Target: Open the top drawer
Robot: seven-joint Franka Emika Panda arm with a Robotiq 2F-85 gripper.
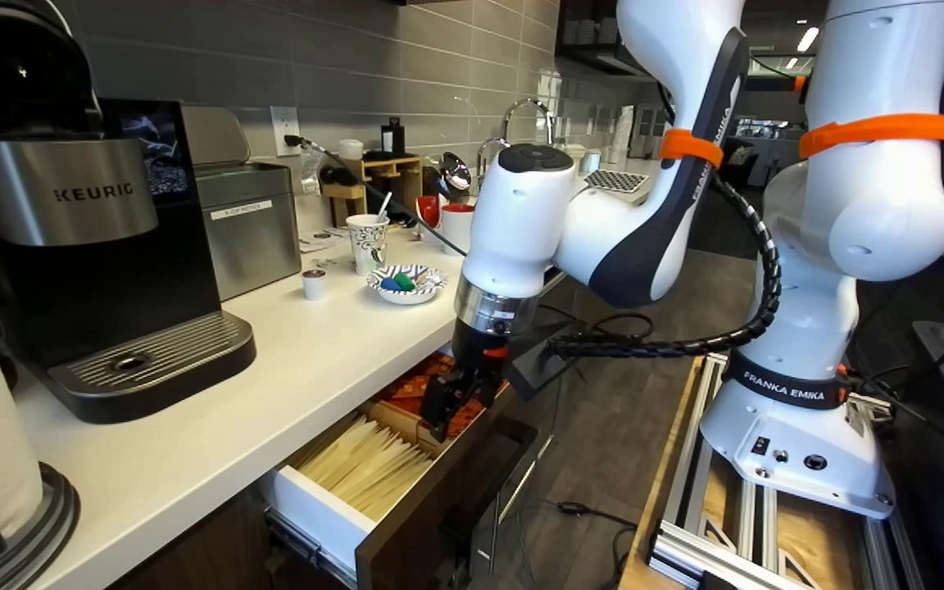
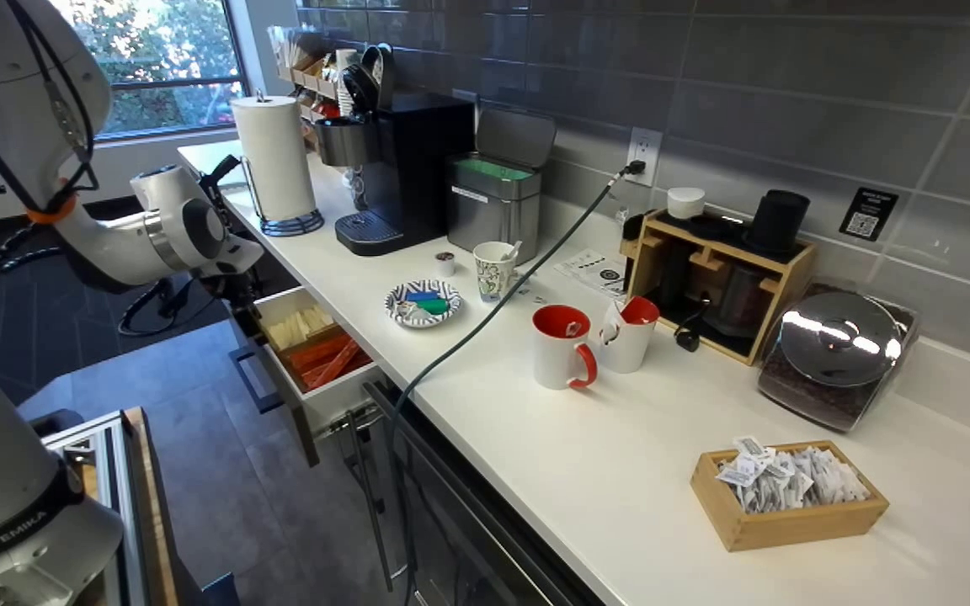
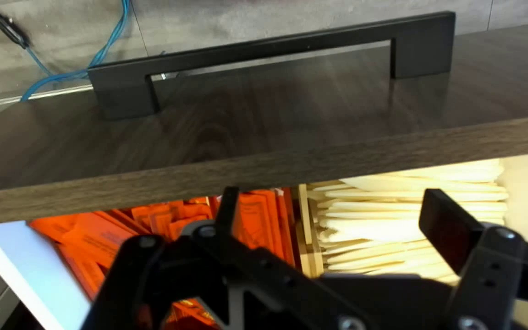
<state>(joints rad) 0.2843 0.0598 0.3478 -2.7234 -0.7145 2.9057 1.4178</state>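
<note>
The top drawer (image 1: 427,508) stands pulled out from under the counter, with its dark brown front facing the robot. It also shows in an exterior view (image 2: 342,394) and in the wrist view (image 3: 264,133). Pale sticks (image 3: 410,220) and orange-red packets (image 3: 264,220) lie in its divided inside. Its black bar handle (image 3: 268,50) shows on the front in the wrist view. My gripper (image 3: 336,206) is open and empty, fingers pointing down, over the drawer's inside just behind the front panel. It also shows in both exterior views (image 1: 462,408) (image 2: 241,290). Whether the fingers touch the panel I cannot tell.
The white counter (image 1: 341,344) overhangs the drawer. On it stand a coffee maker (image 1: 111,270), a patterned bowl (image 1: 406,285), a paper cup (image 1: 368,243) and red-lined mugs (image 2: 559,349). A dark cable (image 2: 485,324) hangs across the counter edge. Cables lie on the floor.
</note>
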